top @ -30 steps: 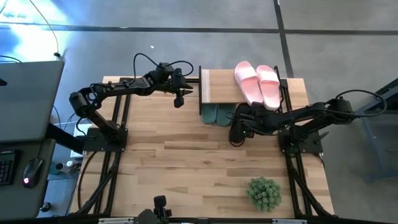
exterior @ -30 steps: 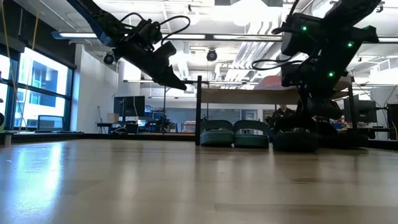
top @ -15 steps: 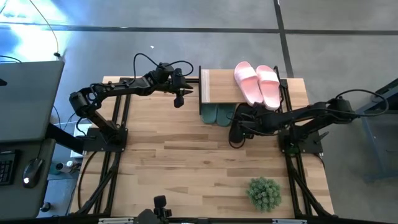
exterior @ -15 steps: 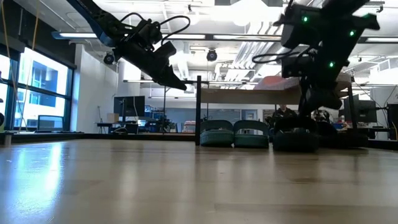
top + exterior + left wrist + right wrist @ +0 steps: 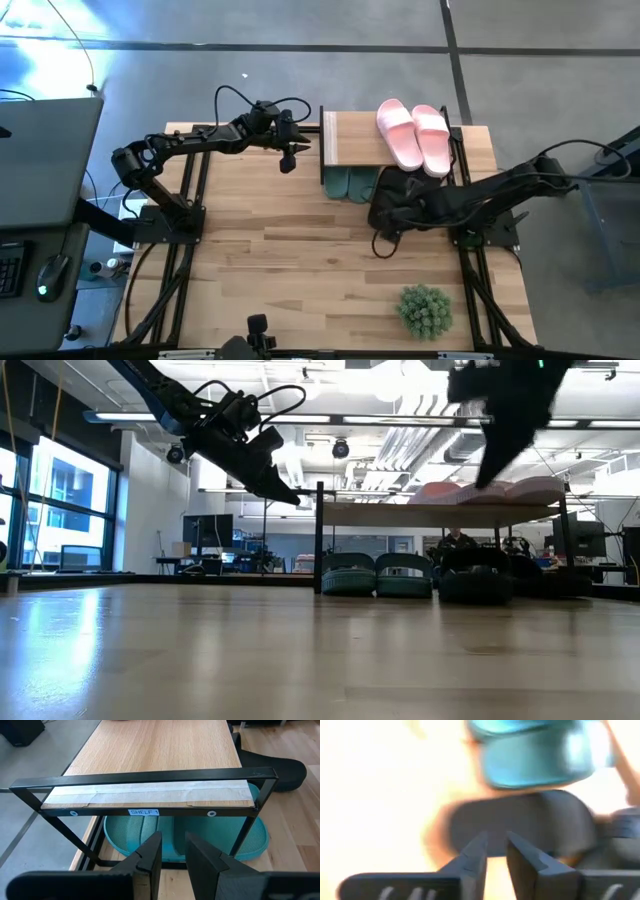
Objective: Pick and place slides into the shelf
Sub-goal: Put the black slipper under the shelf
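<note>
Under the shelf point(image 5: 345, 138), the black slides point(image 5: 475, 582) are going in next to the dark green pair point(image 5: 347, 184).

I am judging the pale pink slides point(image 5: 415, 134) done, lying on the shelf's top board, and the green pair tucked beneath it; one black slide is lying at the shelf's right end on the tabletop point(image 5: 300, 260), partly under my right arm. I am holding the right gripper point(image 5: 383, 240) just in front of the shelf, above that slide, its fingers close together and gripping nothing. The left gripper point(image 5: 172, 855) is waiting near the shelf's left end, fingers nearly closed and empty. Next I am needing to check that slide's seating under the board.
</note>
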`<state>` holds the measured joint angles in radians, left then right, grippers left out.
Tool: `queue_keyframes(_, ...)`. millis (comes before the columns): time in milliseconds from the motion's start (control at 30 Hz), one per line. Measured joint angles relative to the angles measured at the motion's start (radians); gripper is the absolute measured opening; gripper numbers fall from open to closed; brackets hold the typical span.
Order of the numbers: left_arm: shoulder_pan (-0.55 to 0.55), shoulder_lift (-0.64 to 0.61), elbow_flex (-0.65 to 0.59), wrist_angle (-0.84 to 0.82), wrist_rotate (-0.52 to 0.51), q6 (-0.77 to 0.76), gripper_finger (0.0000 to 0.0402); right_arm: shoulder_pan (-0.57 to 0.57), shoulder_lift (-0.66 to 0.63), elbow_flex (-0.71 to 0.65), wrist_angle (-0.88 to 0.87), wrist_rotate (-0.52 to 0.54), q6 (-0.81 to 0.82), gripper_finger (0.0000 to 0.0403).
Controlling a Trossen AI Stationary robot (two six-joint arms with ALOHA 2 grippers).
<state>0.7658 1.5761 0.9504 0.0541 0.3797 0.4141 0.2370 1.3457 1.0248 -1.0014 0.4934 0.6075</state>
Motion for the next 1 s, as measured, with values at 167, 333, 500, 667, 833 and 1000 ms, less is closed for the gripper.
queue_keyframes(167,0.0,0.0,0.0,0.0,0.0,0.0,0.0072,0.027,0.0,0.078,0.137,-0.167,0.039,0.0006)
queue_keyframes(333,0.0,0.0,0.0,0.0,0.0,0.0,0.0072,0.034,0.036,0.021,0.192,-0.175,0.117,0.0001)
queue_keyframes(500,0.0,0.0,0.0,0.0,0.0,0.0,0.0072,0.051,0.139,-0.122,0.427,-0.212,0.179,0.0)
queue_keyframes(667,0.0,0.0,0.0,0.0,0.0,0.0,0.0072,0.057,0.217,-0.147,0.5,-0.206,0.205,0.0)
queue_keyframes(833,0.0,0.0,0.0,0.0,0.0,0.0,0.0072,0.03,0.256,-0.144,0.487,-0.21,0.206,0.0)
queue_keyframes(1000,0.0,0.0,0.0,0.0,0.0,0.0,0.0072,0.01,0.282,-0.144,0.408,-0.21,0.239,0.0)
